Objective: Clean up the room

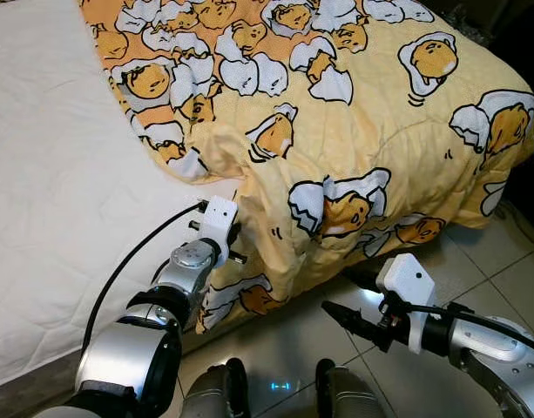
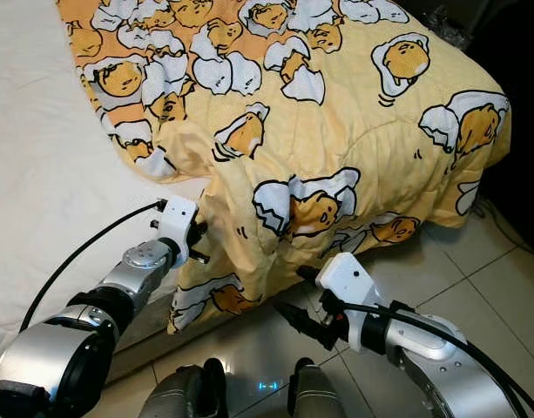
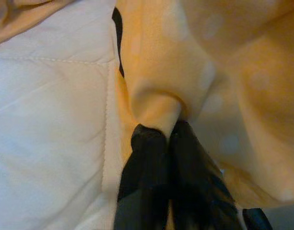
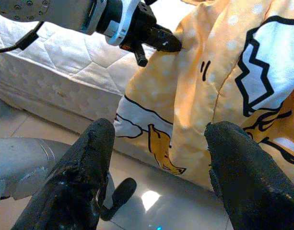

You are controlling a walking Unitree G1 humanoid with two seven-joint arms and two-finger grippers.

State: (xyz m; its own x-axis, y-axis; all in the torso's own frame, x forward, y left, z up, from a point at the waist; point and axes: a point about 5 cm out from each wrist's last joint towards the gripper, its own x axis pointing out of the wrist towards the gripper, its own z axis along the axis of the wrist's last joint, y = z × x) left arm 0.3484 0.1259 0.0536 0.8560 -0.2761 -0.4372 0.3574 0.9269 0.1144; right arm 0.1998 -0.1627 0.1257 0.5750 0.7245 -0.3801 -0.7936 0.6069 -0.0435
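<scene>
bedroom: mattress (image 1: 57, 218), quilt (image 1: 354, 122)

A yellow patterned blanket (image 1: 336, 131) covers the upper right of the head view and spills over the bed's edge, blocking the way there. The white mattress (image 1: 57, 192) lies bare at left. The left gripper (image 4: 173, 44) pinches a blanket fold at centre. At lower right, the right gripper (image 4: 158, 158) hangs spread above bare floor tiles (image 1: 476, 261).

blanket (image 1: 336, 113): top edge cropped | left fingers (image 3: 151, 158): tips buried in fold
</scene>
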